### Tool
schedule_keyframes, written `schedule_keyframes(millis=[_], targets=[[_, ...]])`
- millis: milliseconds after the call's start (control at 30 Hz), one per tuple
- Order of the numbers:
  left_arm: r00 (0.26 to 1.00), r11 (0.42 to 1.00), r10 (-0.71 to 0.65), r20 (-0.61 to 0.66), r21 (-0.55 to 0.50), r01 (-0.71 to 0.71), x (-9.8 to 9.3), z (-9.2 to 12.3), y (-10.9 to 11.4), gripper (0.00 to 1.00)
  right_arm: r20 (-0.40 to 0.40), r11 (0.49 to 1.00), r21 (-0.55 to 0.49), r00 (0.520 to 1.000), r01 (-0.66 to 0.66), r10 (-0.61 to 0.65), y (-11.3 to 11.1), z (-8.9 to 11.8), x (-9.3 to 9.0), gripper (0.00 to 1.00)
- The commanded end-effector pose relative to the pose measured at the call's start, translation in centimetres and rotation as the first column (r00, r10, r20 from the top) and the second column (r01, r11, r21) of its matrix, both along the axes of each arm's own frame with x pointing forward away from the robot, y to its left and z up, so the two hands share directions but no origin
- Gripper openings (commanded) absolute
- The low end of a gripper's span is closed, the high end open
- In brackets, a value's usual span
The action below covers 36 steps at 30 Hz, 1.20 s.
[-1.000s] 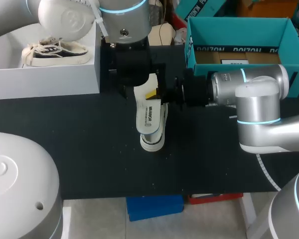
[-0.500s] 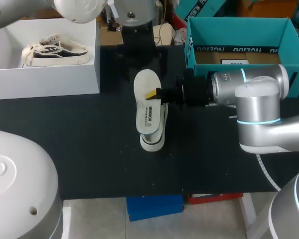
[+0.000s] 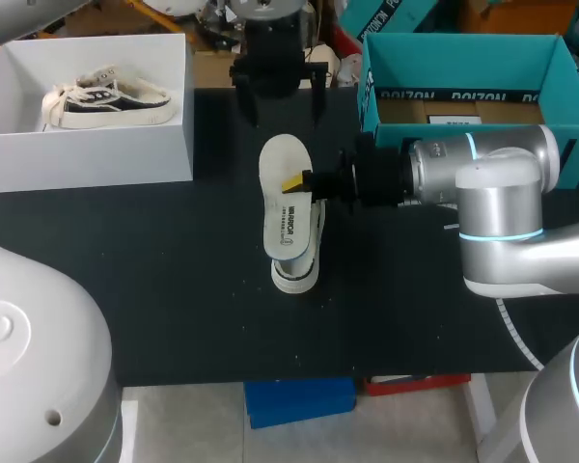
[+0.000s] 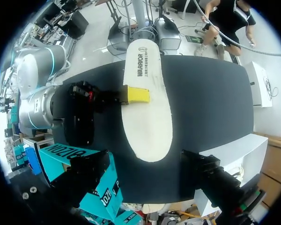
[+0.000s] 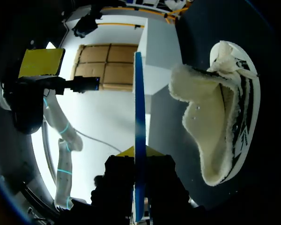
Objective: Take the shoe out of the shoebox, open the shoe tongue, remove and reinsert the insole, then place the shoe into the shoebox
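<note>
**Insole pinched over the shoe, left gripper spread at the far edge**

The right gripper (image 3: 300,181) comes in from the side and pinches a flat white oval insole (image 3: 285,154) at its long edge, one yellow tip lying on the upper face. In the right wrist view the insole (image 5: 138,117) shows edge-on as a thin strip running between that gripper's two fingers. Right under the insole, on the black table (image 3: 174,289), lies the low canvas shoe (image 3: 297,277), its white heel showing past the insole's near end. The right wrist view shows the shoe (image 5: 220,117) beside the gripper, its cream fleecy lining open.

The left gripper (image 3: 278,96) hangs at the table's far edge, beyond the insole's far end and apart from it, its fingers spread wide and holding nothing.

An open white cardboard shoebox (image 3: 96,154) at the left holds a black-and-cream sneaker (image 3: 106,101). An open teal cardboard shoebox (image 3: 463,58) stands at the right.
</note>
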<state>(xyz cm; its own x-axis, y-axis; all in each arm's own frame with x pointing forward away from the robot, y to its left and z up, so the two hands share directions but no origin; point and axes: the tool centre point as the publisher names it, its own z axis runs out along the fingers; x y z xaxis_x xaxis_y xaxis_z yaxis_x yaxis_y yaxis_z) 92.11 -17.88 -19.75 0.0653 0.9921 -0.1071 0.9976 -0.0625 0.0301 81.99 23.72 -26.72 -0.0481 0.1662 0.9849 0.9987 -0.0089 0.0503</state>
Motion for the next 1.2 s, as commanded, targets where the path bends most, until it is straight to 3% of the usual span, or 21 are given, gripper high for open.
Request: schedule_keyframes(millis=[33, 233, 433, 833, 1200], targets=[[1.000, 1.000, 0.001, -0.020, 0.008, -0.001, 1.5, -0.5, -0.3, 1.00, 0.000, 1.000, -0.002, 1.000, 0.002, -0.002, 0.1, 0.0, -0.1, 0.00], [1.000, 1.000, 0.012, -0.021, 0.001, -0.012, 1.7, -0.9, -0.3, 1.00, 0.000, 1.000, -0.002, 1.000, 0.002, -0.002, 0.1, 0.0, -0.1, 0.00], [0.999, 0.999, 0.012, -0.039, -0.048, -0.014, 0.2, -0.6, 0.0, 1.00, 0.000, 1.000, -0.002, 1.000, 0.002, -0.002, 0.1, 0.0, -0.1, 0.00], [1.000, 0.998, 0.009, 0.000, -0.060, -0.009, -5.6, 1.7, 0.9, 1.00, 0.000, 1.000, -0.002, 1.000, 0.002, -0.002, 0.1, 0.0, -0.1, 0.00], [1.000, 0.998, -0.013, -0.005, -0.068, 0.012, -12.4, 0.6, 1.4, 1.00, 0.000, 1.000, -0.002, 1.000, 0.002, -0.002, 0.1, 0.0, -0.1, 0.00]])
